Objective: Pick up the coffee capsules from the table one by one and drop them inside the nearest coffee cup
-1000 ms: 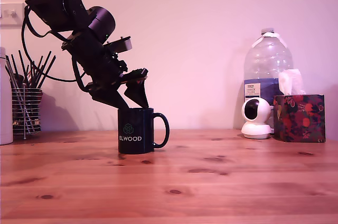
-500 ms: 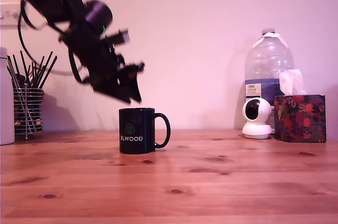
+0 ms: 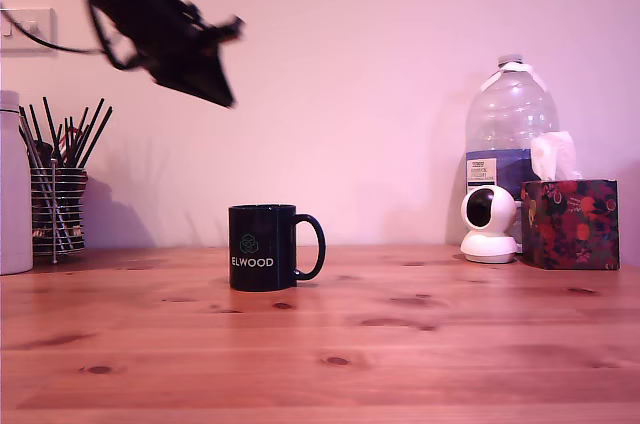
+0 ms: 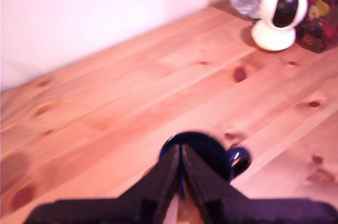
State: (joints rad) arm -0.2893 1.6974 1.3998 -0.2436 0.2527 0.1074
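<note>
Blur smears the arm in the exterior view, where the gripper (image 3: 218, 94) hangs high near the view's upper left, well above the counter (image 3: 400, 344) and apart from everything on it; the arm's upper part runs off the frame, and whether the jaws are parted or together cannot be made out here. The mug (image 3: 262, 247) stands upright on the counter below the gripper and slightly toward the view's right, handle pointing to the view's right, its inside hidden by its own wall. No capsule is visible on the wood. A utensil holder (image 3: 57, 206) stands at the view's left, with a white cylinder cut by the left edge beside it; a water bottle (image 3: 508, 134), a small white camera (image 3: 488, 224) and a tissue box (image 3: 567, 222) stand at the right. In the wrist view the gripper (image 4: 181, 152) is clenched, its two fingers pressed together with nothing seen between them. The mug (image 4: 211, 152) lies straight beyond the tips, partly covered by them, its dark hollow too blurred to read.
</note>
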